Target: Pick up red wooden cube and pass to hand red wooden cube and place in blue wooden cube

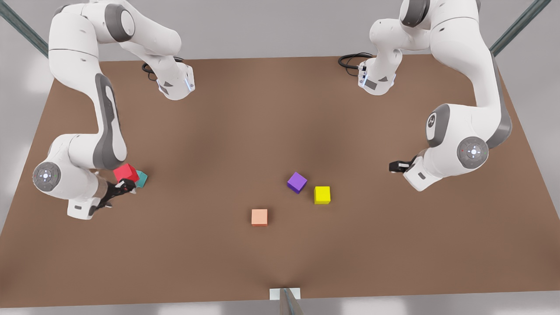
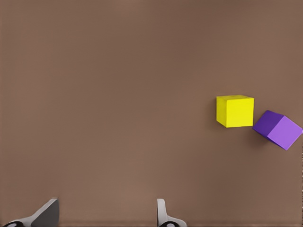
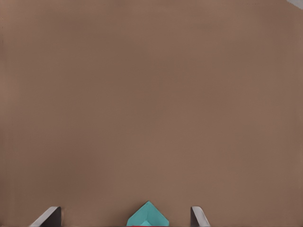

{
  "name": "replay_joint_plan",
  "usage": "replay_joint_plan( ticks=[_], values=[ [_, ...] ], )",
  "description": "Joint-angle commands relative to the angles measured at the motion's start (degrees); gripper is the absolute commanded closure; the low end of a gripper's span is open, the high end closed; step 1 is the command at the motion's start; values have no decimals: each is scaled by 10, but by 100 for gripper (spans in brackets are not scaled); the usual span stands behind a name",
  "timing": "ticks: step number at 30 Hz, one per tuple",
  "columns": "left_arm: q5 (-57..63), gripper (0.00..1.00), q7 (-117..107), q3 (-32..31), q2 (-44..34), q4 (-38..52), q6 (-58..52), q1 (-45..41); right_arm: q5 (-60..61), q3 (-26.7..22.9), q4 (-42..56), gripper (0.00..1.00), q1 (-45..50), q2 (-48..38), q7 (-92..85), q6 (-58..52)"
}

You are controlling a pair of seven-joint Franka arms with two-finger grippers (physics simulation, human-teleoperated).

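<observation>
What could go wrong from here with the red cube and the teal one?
1. The red wooden cube looks offset over the blue wooden cube, not squarely on it, so it may slide off.
2. The right gripper, open at the front view's left, sits close beside both cubes; pulling away could knock them.
The left gripper, open, waits at the front view's right.

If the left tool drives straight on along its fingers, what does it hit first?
Probably the bare brown tabletop: the open left tool faces plain board; the small yellow cube and small purple cube sit off that line, though depth is unclear. The right tool is by the red wooden cube.
</observation>
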Motion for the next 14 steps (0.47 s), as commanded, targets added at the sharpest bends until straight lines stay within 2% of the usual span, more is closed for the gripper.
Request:
replay_joint_plan(
  ticks=[1, 2, 5, 6, 7, 10, 14],
  values=[
    [-2, 0, -3, 1, -1, 3, -32, 0, 10, 0, 38, 0, 14, 3, 383, -200],
    [-4, 0, -3, 0, 0, 4, -30, 0, 9, 0, 38, 0, 20, -12, 407, -217],
    [-19, 0, -1, 1, -2, 24, -56, 0, 7, 0, 3, 0, 25, -149, 405, -248],
    [-19, 0, -1, 1, -2, 24, -58, 0, 8, -1, -76, 0, 20, -215, 405, -214],
    [-18, 0, -1, 1, -3, 29, -73, 0, 14, -5, -106, 0, 18, -250, 406, -212],
    [-19, 0, 3, 1, -6, 38, -133, 8, 23, -10, -93, 0, 3, -246, 401, -207],
    [-19, 0, 1, 0, -6, 46, -136, 11, 23, -10, -92, 0, 3, -246, 400, -207]
  ],
)
